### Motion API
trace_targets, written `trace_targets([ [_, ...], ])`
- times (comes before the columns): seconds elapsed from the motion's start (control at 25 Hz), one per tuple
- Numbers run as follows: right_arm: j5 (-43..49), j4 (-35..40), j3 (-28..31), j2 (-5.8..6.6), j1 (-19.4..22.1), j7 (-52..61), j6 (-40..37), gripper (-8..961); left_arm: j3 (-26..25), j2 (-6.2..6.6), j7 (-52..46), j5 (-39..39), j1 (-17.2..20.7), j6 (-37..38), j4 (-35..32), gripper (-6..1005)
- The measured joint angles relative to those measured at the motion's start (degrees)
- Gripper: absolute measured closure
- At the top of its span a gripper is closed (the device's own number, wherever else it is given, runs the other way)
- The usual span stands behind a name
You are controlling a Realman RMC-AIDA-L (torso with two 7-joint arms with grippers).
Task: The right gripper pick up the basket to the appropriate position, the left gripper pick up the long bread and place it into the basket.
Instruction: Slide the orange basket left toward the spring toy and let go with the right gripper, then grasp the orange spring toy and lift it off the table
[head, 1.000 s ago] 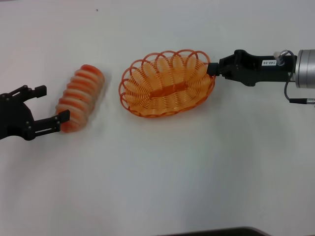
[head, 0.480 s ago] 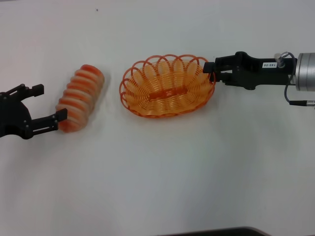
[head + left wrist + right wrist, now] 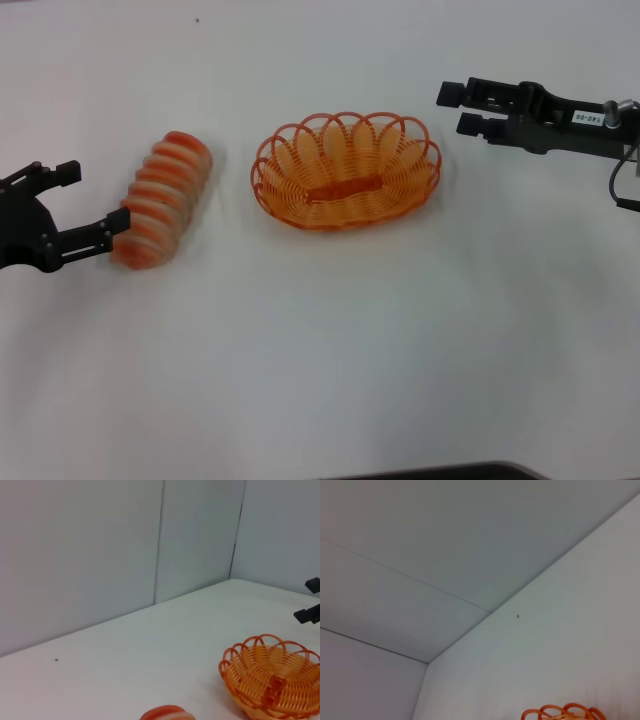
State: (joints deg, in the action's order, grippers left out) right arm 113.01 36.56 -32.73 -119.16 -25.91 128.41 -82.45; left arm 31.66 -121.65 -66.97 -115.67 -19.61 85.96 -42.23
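The orange wire basket (image 3: pixel 345 172) rests flat on the white table, centre of the head view; it also shows in the left wrist view (image 3: pixel 270 677) and its rim shows in the right wrist view (image 3: pixel 562 713). My right gripper (image 3: pixel 458 109) is open and empty, apart from the basket's right end and raised a little. The long bread (image 3: pixel 162 198), orange-red ridges with cream stripes, lies left of the basket; its end shows in the left wrist view (image 3: pixel 164 713). My left gripper (image 3: pixel 93 198) is open at the bread's near-left end, one finger beside it.
The white table (image 3: pixel 330 340) stretches around both things. A grey wall (image 3: pixel 100 555) stands behind the table. A dark edge (image 3: pixel 440 470) shows at the bottom of the head view.
My right gripper let go of the basket's right rim, opened and drew back to the right and up. The basket settled flat. My left gripper shifted slightly left.
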Motion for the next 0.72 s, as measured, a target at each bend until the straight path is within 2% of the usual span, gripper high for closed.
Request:
trace_targets([
  [0.16, -0.8, 0.0, 0.4, 0.17, 0.6, -1.5, -0.4, 146, 0.0, -0.06, -0.2, 0.1, 0.0, -0.1, 0.1, 145],
  [0.28, -2.5, 1.8, 0.7, 0.17, 1.2, -8.4, -1.6, 85, -0.1, -0.11, -0.3, 1.2, -0.1, -0.2, 0.7, 146],
  [0.4, -6.4, 3.1, 0.9, -0.27, 2.2, -23.6, -4.2, 23, -0.7, 0.10, -0.3, 2.0, -0.5, -0.2, 2.5, 147],
  [0.48, -9.2, 2.4, 1.0, -0.43, 3.1, -35.2, -5.6, 26, -1.0, 0.39, -0.3, 2.1, -0.8, -0.4, 4.0, 148],
  [0.72, -16.3, -6.1, 1.6, -0.55, 6.6, -71.0, -9.8, 34, -1.1, 0.74, -1.2, 1.7, -1.3, -1.4, 6.0, 150],
])
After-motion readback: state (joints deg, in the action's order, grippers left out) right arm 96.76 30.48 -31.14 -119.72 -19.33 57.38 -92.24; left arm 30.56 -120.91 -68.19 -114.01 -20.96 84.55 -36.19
